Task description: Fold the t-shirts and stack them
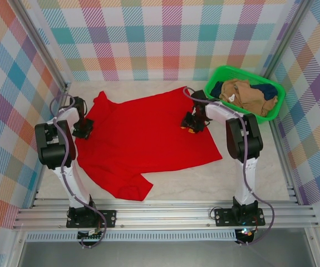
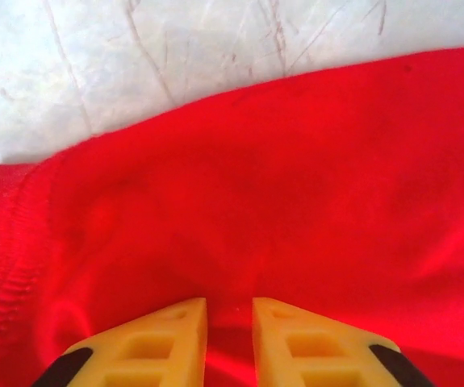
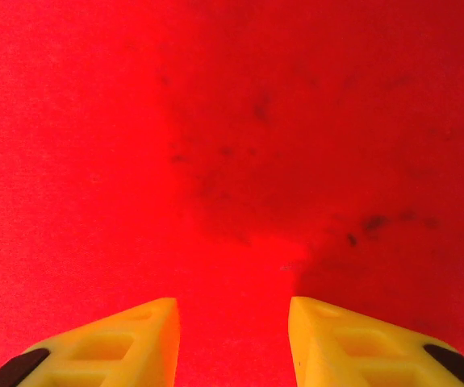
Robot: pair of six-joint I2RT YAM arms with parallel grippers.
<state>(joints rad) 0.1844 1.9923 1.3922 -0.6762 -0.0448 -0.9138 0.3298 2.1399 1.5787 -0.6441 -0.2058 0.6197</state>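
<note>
Top external view: one red shirt (image 1: 143, 139) lies spread; at two o'clock, one basket (image 1: 218, 75) holds one tan shirt (image 1: 249, 94) and one navy shirt (image 1: 268, 89). Left gripper (image 2: 230, 310) is slightly open over red cloth; right gripper (image 3: 232, 310) stands parted, flat above it.

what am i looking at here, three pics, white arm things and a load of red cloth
The overhead picture comes from a fixed camera above and behind two small robot arms bolted to the near edge of a table. A red t-shirt lies spread out flat between them. At the back right, a green basket holds a tan shirt and a dark navy one.

The other two pictures come from cameras on the arms' wrists, looking past their own yellow fingers. The left gripper is at the shirt's edge, its fingers close together with red cloth beneath the narrow gap. The right gripper is over flat red cloth with its fingers apart, gripping nothing.
</note>
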